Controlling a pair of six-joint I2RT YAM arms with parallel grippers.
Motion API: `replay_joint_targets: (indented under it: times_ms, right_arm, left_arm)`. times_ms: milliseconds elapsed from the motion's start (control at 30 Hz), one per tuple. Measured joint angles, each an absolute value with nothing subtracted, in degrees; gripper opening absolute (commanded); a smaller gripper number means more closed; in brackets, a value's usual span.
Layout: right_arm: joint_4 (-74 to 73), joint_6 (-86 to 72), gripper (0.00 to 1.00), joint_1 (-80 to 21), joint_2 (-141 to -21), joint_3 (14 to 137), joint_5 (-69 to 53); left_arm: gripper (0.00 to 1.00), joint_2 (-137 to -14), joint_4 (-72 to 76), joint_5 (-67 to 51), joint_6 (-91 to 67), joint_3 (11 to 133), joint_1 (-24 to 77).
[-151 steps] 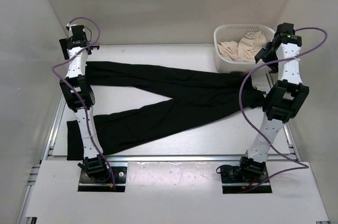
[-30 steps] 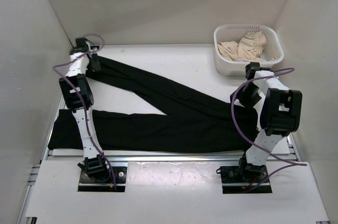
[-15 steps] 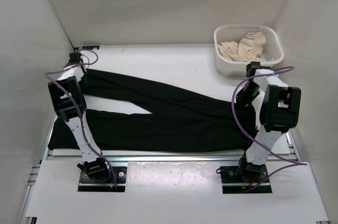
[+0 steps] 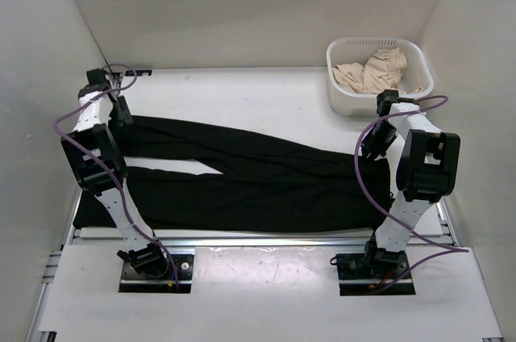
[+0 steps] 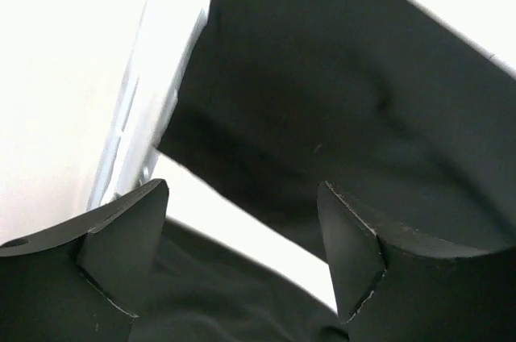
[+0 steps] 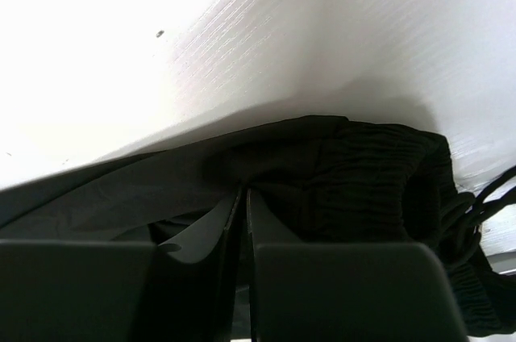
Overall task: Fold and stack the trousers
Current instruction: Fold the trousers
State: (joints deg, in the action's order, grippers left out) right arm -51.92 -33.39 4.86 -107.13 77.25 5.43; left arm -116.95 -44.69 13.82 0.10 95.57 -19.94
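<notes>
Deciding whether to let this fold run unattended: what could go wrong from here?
1. The trousers lie with legs split by a wedge of bare table, left end effector open over the far cuff; folding now may come out skewed.
2. The near cuff reaches the left rail and may snag or slide off.
3. The right end effector looks shut on just a bit of waistband; a pull could slip it.

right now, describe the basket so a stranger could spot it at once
Look to the far right corner of the white table. The basket sits there, a white tub with a slotted rim. It is the only container, holding a crumpled beige garment, while the black trousers lie flat.
</notes>
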Motion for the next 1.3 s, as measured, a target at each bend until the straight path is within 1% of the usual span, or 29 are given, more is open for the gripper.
replay_joint_targets:
  times_ms: [100,133,200,267,300,400,433,467,500,533,567,633,667,733,800,1000,1067,1167,1300]
  right_arm:
    - [-51.9,-32.47,0.08,4.86,-107.11,77.25,5.37]
    - [-51.92,-32.32,0.08,4.86,-107.11,77.25,5.39]
    - [-51.92,-31.83,0.08,4.86,-107.11,77.25,5.43]
    - [-51.96,-31.27,0.09,4.86,-107.11,77.25,5.67]
    - [-52.05,-31.03,0.11,4.86,-107.11,77.25,5.74]
    - [-52.49,-30.57,0.22,4.86,-107.11,77.82,5.85]
    - [-52.62,-30.37,0.27,4.86,-107.11,78.24,5.85]
    - [-52.66,-30.09,0.39,4.86,-107.11,78.65,5.85]
    - [-52.66,-29.89,0.45,4.86,-107.11,79.05,5.8]
    - [-52.82,-29.54,0.51,4.86,-107.11,79.42,5.76]
    - [-53.06,-29.39,0.57,4.86,-107.11,79.77,5.74]
    - [-53.71,-29.17,0.59,4.86,-107.09,80.27,5.8]
    - [-54.17,-28.97,0.6,4.86,-107.04,80.44,5.85]
    - [-55.09,-28.88,0.61,4.86,-106.74,80.66,5.85]
    - [-56.55,-28.97,0.64,4.86,-106.19,80.97,5.85]
    - [-61.89,-29.61,0.69,4.93,-104.05,81.93,5.26]
    - [-63.18,-29.87,0.69,5.1,-102.78,81.93,4.75]
    - [-64.51,-30.68,0.71,5.3,-100.47,81.84,3.9]
    - [-64.49,-31.64,0.71,5.58,-98.5,79.75,2.83]
  left_arm:
    - [0.85,-118.5,-45.36,12.6,0.08,101.78,-19.75]
    - [0.87,-119.9,-45.84,12.05,0.05,104.22,-19.77]
    - [0.87,-123.61,-46.5,10.61,0.03,108.44,-19.81]
    - [0.89,-128.84,-46.81,9.32,0.05,112.68,-19.81]
    - [0.92,-131.5,-46.83,8.82,0.05,114.24,-19.84]
    - [0.97,-137.8,-48.18,7.53,-0.03,118.32,-20.08]
    - [0.97,-138.39,-47.55,7.66,-0.08,119.66,-20.29]
    - [0.97,-139.02,-47.51,7.66,-0.08,120.7,-20.47]
    - [0.94,-139.55,-47.62,7.7,-0.03,121.16,-20.53]
    - [0.83,-140.07,-47.88,7.68,-0.12,121.75,-20.6]
    - [0.71,-140.29,-47.72,7.75,-0.21,122.02,-20.64]
    - [0.44,-140.49,-47.68,7.49,-0.51,122.19,-20.6]
    - [0.27,-140.55,-47.7,7.18,-0.27,122.17,-20.51]
    - [0.16,-140.38,-47.18,7.22,-0.34,121.38,-20.49]
    - [0.14,-139.44,-46.22,7.05,-0.05,119.63,-20.27]
    - [0.14,-136.94,-45.19,7.11,0.01,115.37,-19.92]
    - [0.14,-136.49,-45.08,7.14,0.01,114.69,-19.92]
    - [0.14,-135.92,-45.1,7.29,0.01,113.71,-19.92]
    - [0.14,-135.39,-45.21,7.49,0.01,112.97,-19.92]
